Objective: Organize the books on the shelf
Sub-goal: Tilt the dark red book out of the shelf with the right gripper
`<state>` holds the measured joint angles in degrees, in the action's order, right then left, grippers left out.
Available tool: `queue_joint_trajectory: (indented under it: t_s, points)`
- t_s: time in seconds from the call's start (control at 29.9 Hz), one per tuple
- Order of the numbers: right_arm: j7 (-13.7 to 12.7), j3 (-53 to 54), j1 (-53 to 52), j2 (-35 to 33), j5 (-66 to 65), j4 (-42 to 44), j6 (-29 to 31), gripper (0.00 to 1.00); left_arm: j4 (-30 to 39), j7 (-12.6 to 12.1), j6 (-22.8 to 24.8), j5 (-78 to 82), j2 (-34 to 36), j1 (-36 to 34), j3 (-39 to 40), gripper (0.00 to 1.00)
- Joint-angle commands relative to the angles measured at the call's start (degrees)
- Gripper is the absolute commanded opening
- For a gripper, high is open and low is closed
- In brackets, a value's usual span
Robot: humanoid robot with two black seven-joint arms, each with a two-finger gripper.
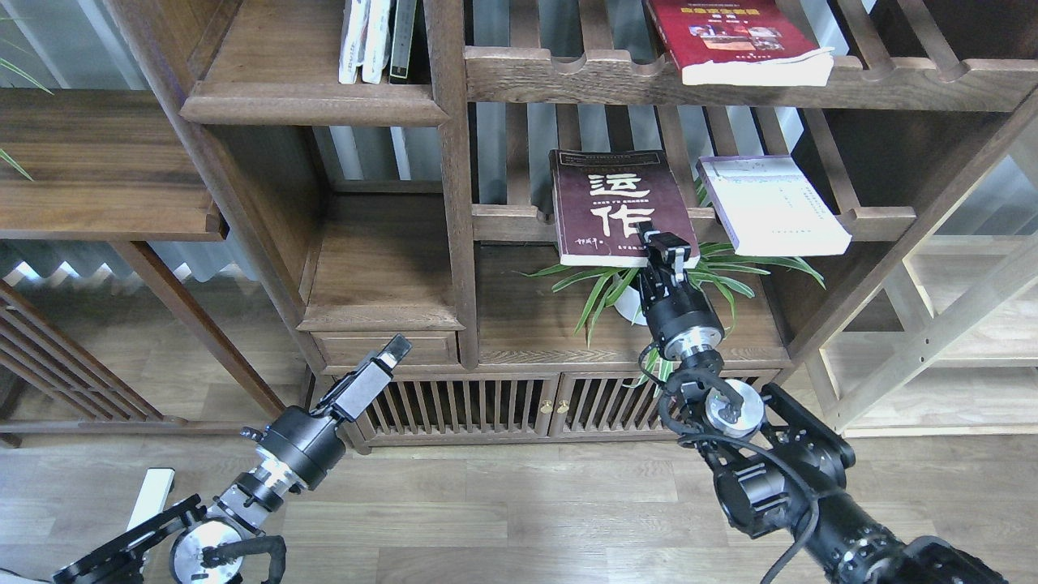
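Note:
The dark maroon book (pixel 612 203) lies flat on the middle slatted shelf (pixel 507 221), its front edge hanging over the rail. My right gripper (pixel 665 250) is at the book's front right corner and looks shut on it. The white book (pixel 770 203) lies flat just to the right on the same slats. The red book (pixel 734 36) lies on the upper slatted shelf. The solid shelf with a rounded front edge (pixel 312 104) is at the upper left and holds a few upright books (pixel 377 40). My left gripper (pixel 393 350) hangs low in front of the drawer; its fingers cannot be told apart.
A spider plant (pixel 730 268) in a white pot (pixel 628 307) stands under the maroon book, behind my right wrist. A thick post (pixel 454 178) separates the slatted bay from the solid shelves. A lower solid shelf (pixel 381 312), a drawer (pixel 422 347) and slatted cabinet doors (pixel 503 405) sit below.

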<state>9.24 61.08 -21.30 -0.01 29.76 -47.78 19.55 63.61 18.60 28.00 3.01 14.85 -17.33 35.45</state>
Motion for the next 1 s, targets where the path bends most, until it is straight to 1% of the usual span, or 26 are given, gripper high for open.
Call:
queue_joint_trajectory:
  t_s: [0.0,0.23,0.37,0.57,0.7,0.84,0.97]
  points:
    - [-0.18,-0.43,3.01,0.01,0.91,-6.17,0.40,0.04,-2.34,0.03,0.00,-0.02,-0.08,-0.43,1.54,0.99]
    - [-0.27,-3.07,8.45,0.01,2.15,-17.42,0.49,0.04,-5.86,0.39,0.00,-0.11,0.00,-0.95,5.23,0.99]
    - [-0.27,-2.89,11.79,0.01,2.06,-20.85,0.92,0.04,-7.71,0.39,0.00,-0.11,-0.08,-1.57,7.08,0.99]
    - [-0.36,-2.98,15.05,0.01,2.06,-23.94,4.08,0.04,-8.59,0.47,0.00,-1.43,-0.52,-2.27,7.35,0.99]
    - [-0.45,-3.42,17.78,0.01,2.15,-26.92,4.88,0.04,-9.91,0.39,0.00,-3.88,-1.58,-2.97,7.35,0.99]
    - [-0.54,-6.13,19.10,-0.07,2.15,-27.46,8.45,0.04,-10.79,-0.05,0.00,-6.09,-2.72,-3.59,6.74,0.99]
    - [-0.54,-8.87,20.68,-2.71,1.97,-27.89,8.45,0.04,-10.88,-0.05,0.00,-6.35,-2.98,-3.85,6.56,0.99]
